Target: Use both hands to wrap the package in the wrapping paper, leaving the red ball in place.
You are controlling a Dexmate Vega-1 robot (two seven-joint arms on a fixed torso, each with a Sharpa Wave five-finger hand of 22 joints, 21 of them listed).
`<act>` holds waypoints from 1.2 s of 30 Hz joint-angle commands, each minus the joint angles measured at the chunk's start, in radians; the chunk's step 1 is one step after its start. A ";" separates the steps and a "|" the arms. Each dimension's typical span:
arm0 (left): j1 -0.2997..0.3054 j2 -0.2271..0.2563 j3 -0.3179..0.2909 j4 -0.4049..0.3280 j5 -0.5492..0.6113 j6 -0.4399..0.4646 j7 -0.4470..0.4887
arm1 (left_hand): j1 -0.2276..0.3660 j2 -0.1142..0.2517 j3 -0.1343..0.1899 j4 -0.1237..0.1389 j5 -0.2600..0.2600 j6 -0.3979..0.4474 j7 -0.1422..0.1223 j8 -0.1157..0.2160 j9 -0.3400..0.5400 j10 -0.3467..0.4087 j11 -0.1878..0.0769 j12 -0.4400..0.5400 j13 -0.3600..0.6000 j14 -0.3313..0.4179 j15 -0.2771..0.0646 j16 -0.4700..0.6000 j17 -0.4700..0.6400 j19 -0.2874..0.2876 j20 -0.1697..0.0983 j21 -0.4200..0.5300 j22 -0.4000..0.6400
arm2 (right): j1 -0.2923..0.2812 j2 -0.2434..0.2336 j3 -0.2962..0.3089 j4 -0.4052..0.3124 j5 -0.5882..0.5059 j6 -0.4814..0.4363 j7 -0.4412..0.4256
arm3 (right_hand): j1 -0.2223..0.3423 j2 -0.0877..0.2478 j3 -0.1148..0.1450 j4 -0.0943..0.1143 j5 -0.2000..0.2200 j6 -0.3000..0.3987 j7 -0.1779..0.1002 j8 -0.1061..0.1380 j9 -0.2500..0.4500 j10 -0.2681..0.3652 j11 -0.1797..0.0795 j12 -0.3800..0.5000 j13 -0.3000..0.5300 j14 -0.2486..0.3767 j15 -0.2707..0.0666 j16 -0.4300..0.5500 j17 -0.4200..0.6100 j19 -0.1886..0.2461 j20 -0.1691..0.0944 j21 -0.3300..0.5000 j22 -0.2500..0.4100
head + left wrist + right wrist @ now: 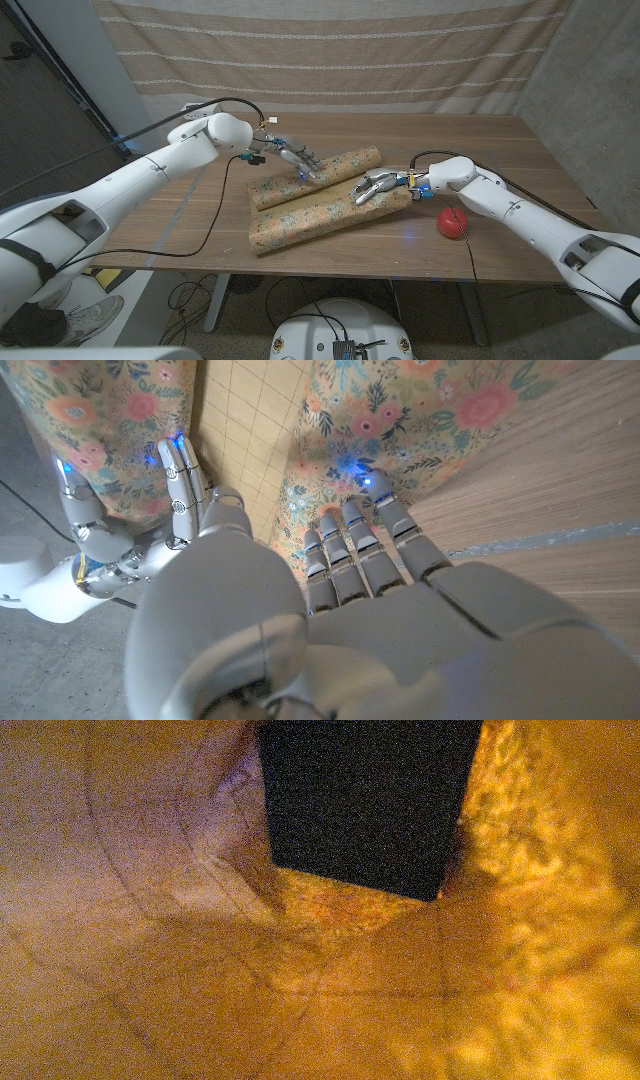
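The floral wrapping paper (300, 222) lies on the table folded into two long flaps. The far flap (345, 162) is rolled over, and my left hand (300, 160) presses on it with fingers spread, holding nothing. The left wrist view shows those fingers (365, 545) on the floral side beside the paper's gridded inner face (240, 430). My right hand (375, 187) rests on the near flap with its fingers almost closed. The package is covered in the head view; a dark block (365, 805) shows under the paper in the right wrist view. The red ball (452, 223) sits right of the paper.
Black cables (215, 215) run from the left arm across the table's left half and off its front edge. A striped curtain (330, 50) hangs behind the table. The red ball lies just under my right forearm (500, 205).
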 commanded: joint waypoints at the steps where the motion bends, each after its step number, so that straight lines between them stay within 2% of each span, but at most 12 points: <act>1: 0.038 0.018 -0.032 -0.065 0.014 -0.053 0.078 | -0.015 0.003 0.002 0.009 -0.004 0.008 0.003 0.007 0.002 0.003 0.008 -0.005 0.002 0.003 -0.038 -0.002 0.003 -0.004 0.001 0.001 0.002 | -0.188 -0.090 0.046 -0.328 -0.589 0.041 -0.817 | 0.267 0.260 0.039 0.091 -0.014 -0.025 -0.053 -0.001 0.007 -0.015 0.087 0.003 0.053 0.086 -0.224 -0.008 0.059 -0.073 -0.006 0.032 0.050; 3: 0.043 0.021 -0.034 -0.080 0.017 -0.063 0.078 | -0.017 0.003 0.001 0.009 -0.004 0.008 0.002 0.007 0.002 0.004 0.010 -0.005 0.002 0.003 -0.038 -0.002 0.002 -0.007 0.003 0.000 0.002 | -0.202 -0.093 0.043 -0.346 -0.660 0.021 -0.875 | 0.247 0.250 0.000 0.088 -0.018 0.029 -0.078 0.019 0.011 -0.118 0.067 -0.001 0.069 -0.036 -0.209 -0.024 0.101 -0.167 0.015 0.051 0.054; 6: 0.056 0.026 -0.041 -0.102 0.024 -0.081 0.093 | -0.018 0.003 0.001 0.009 -0.004 0.009 0.000 0.007 0.002 0.004 0.008 -0.004 0.002 0.004 -0.039 -0.002 0.002 -0.006 0.002 0.000 0.002 | -0.224 -0.093 0.037 -0.367 -0.766 -0.009 -0.972 | 0.218 0.243 -0.060 0.087 0.000 0.147 -0.083 0.042 0.010 -0.275 0.008 -0.002 0.060 -0.360 -0.209 -0.115 0.140 -0.476 0.034 0.003 0.031; 7: 0.060 0.027 -0.043 -0.108 0.026 -0.085 0.096 | -0.019 0.003 0.001 0.009 -0.004 0.009 0.000 0.006 0.002 0.003 0.009 -0.005 0.002 0.004 -0.039 -0.003 0.002 -0.006 0.003 0.000 0.002 | -0.232 -0.090 0.037 -0.371 -0.791 -0.021 -1.003 | 0.210 0.239 -0.075 0.087 0.005 0.152 -0.087 0.036 0.007 -0.321 -0.016 -0.002 0.054 -0.442 -0.210 -0.141 0.141 -0.585 0.063 -0.036 0.022; 10: 0.073 0.033 -0.053 -0.125 0.026 -0.087 0.105 | -0.020 0.003 0.000 0.009 -0.004 0.009 0.001 0.006 0.002 0.003 0.008 -0.005 0.001 0.004 -0.039 -0.003 0.001 -0.007 0.002 0.000 0.002 | -0.241 -0.080 0.032 -0.364 -0.847 -0.025 -1.086 | 0.193 0.227 -0.100 0.087 0.012 0.167 -0.106 0.032 0.004 -0.364 -0.017 0.001 0.046 -0.554 -0.211 -0.181 0.133 -0.733 0.121 -0.104 0.014; 15: 0.100 0.049 -0.071 -0.150 0.033 -0.086 0.130 | -0.019 0.001 0.000 0.007 -0.005 0.011 -0.003 0.006 0.001 0.004 0.005 -0.005 0.001 0.006 -0.042 -0.003 0.000 -0.007 0.000 -0.001 0.002 | -0.256 -0.063 0.030 -0.367 -0.893 -0.059 -1.168 | 0.129 0.214 -0.141 0.112 0.024 0.305 -0.085 0.067 -0.002 -0.358 -0.039 0.016 0.034 -0.594 -0.206 -0.193 0.113 -0.825 0.143 -0.177 0.009; 21: 0.130 0.070 -0.091 -0.183 0.038 -0.090 0.150 | -0.017 -0.002 -0.001 0.003 -0.005 0.009 -0.006 0.004 0.001 0.002 0.004 -0.007 0.000 0.009 -0.043 -0.003 -0.001 -0.013 0.002 -0.003 0.001 | -0.250 -0.077 0.011 -0.400 -0.933 -0.116 -1.121 | 0.099 0.219 -0.159 0.119 0.033 0.373 -0.054 0.071 -0.011 -0.326 -0.051 0.024 0.026 -0.604 -0.207 -0.194 0.095 -0.820 0.148 -0.207 0.008; 23: 0.141 0.078 -0.099 -0.195 0.040 -0.088 0.156 | -0.017 -0.002 -0.001 0.002 -0.005 0.009 -0.006 0.004 0.001 0.000 0.004 -0.007 0.000 0.010 -0.043 -0.003 -0.001 -0.014 0.003 -0.004 0.001 | -0.254 -0.080 0.006 -0.415 -0.958 -0.145 -1.117 | 0.107 0.211 -0.155 0.103 0.053 0.195 -0.116 -0.007 -0.011 -0.395 -0.042 0.002 0.022 -0.638 -0.200 -0.208 0.073 -0.820 0.157 -0.242 0.009; 24: 0.146 0.082 -0.103 -0.200 0.038 -0.085 0.157 | -0.016 -0.003 -0.001 0.002 -0.005 0.008 -0.005 0.003 0.001 -0.001 0.005 -0.008 0.000 0.009 -0.042 -0.004 -0.001 -0.016 0.004 -0.005 0.001 | -0.255 -0.082 0.003 -0.419 -0.965 -0.151 -1.116 | 0.108 0.205 -0.155 0.098 0.060 0.124 -0.137 -0.023 -0.010 -0.423 -0.037 -0.003 0.022 -0.656 -0.191 -0.213 0.067 -0.815 0.162 -0.252 0.009; 27: 0.163 0.093 -0.114 -0.215 0.040 -0.084 0.170 | -0.016 -0.004 -0.002 0.001 -0.005 0.006 -0.008 0.002 0.001 -0.002 0.006 -0.008 0.000 0.010 -0.043 -0.004 -0.001 -0.020 0.006 -0.007 0.001 | -0.259 -0.085 -0.004 -0.427 -0.991 -0.172 -1.128 | 0.090 0.188 -0.166 0.096 0.097 -0.242 -0.196 -0.035 -0.007 -0.581 -0.023 -0.006 0.024 -0.746 -0.165 -0.223 0.048 -0.812 0.175 -0.314 0.010; 31: 0.180 0.107 -0.126 -0.232 0.037 -0.081 0.172 | -0.017 -0.005 -0.002 0.000 -0.005 0.002 -0.010 0.001 0.000 -0.005 0.009 -0.010 -0.001 0.009 -0.044 -0.004 -0.001 -0.025 0.007 -0.009 0.001 | -0.259 -0.091 -0.012 -0.437 -1.007 -0.184 -1.127 | 0.055 0.171 -0.204 0.104 0.133 -0.650 -0.176 -0.028 -0.005 -0.847 -0.008 -0.010 0.025 -0.923 -0.107 -0.230 0.032 -0.820 0.192 -0.393 0.013; 36: 0.198 0.120 -0.138 -0.240 0.030 -0.080 0.175 | -0.018 -0.006 -0.003 -0.001 -0.005 0.002 -0.012 0.000 0.000 -0.006 0.009 -0.010 -0.001 0.009 -0.045 -0.005 -0.001 -0.028 0.007 -0.010 0.001 | -0.260 -0.095 -0.012 -0.445 -1.010 -0.179 -1.146 | 0.047 0.165 -0.215 0.105 0.140 -0.718 -0.163 -0.024 -0.005 -0.901 0.004 -0.008 0.026 -0.967 -0.110 -0.232 0.026 -0.809 0.165 -0.404 0.014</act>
